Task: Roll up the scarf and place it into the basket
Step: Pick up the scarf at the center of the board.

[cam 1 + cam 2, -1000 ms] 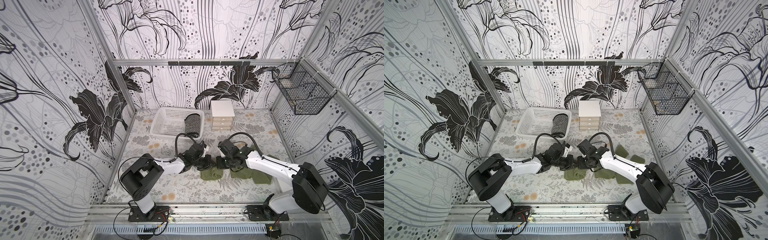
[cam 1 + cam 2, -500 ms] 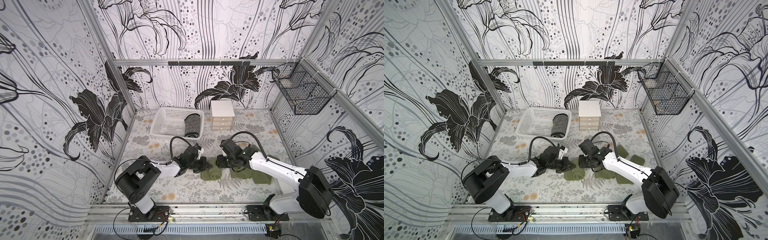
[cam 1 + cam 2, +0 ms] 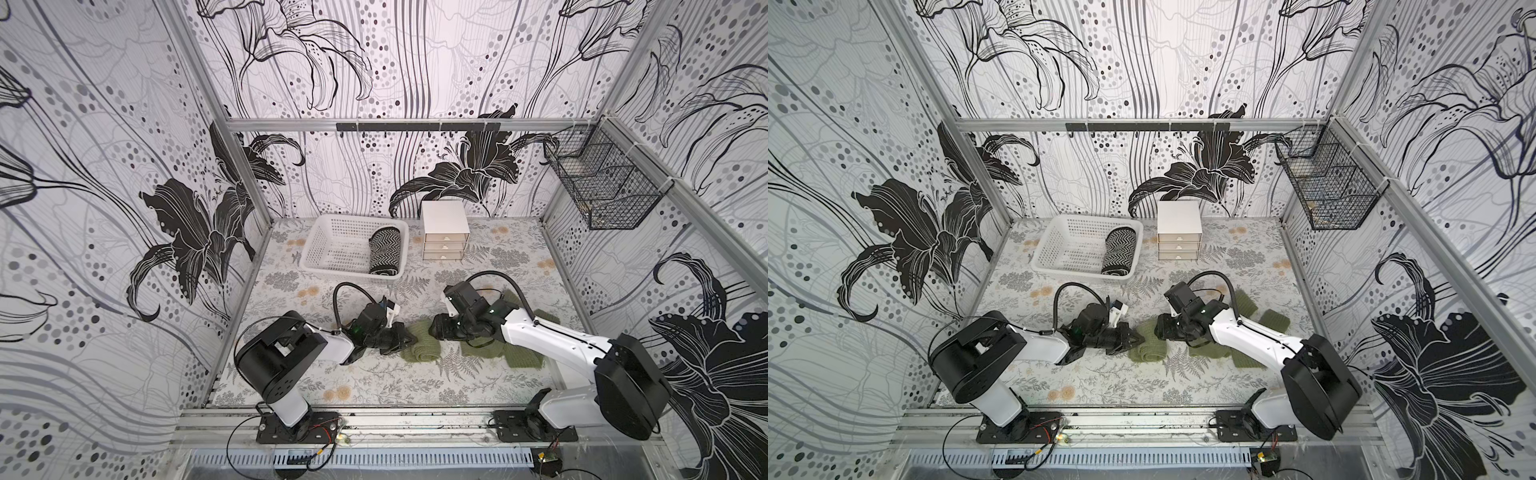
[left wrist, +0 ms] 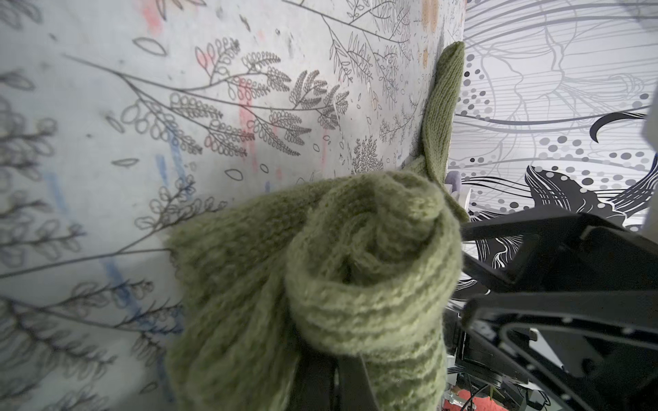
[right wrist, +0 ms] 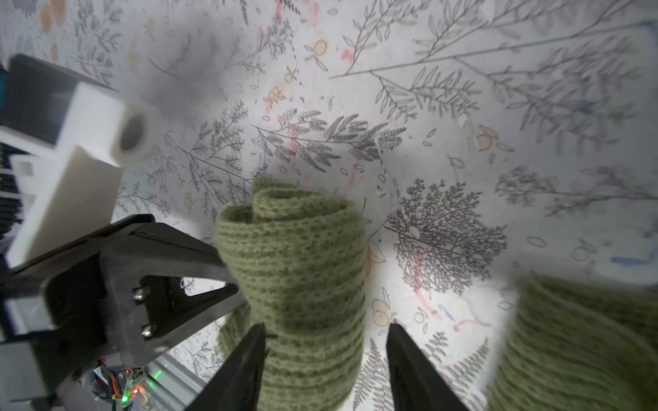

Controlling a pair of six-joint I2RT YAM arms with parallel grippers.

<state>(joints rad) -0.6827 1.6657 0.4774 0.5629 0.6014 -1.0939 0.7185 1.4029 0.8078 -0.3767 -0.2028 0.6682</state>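
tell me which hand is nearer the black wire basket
Right. The right hand is at the end of the rolled green scarf facing the wire basket; the left hand is at its opposite end, farther away.

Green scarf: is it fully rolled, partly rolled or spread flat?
Partly rolled: the green scarf has one coiled end; the rest lies flat.

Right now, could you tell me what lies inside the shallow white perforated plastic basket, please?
A rolled black-and-white zigzag scarf lies along one wall of the basket; anything beneath it is covered.
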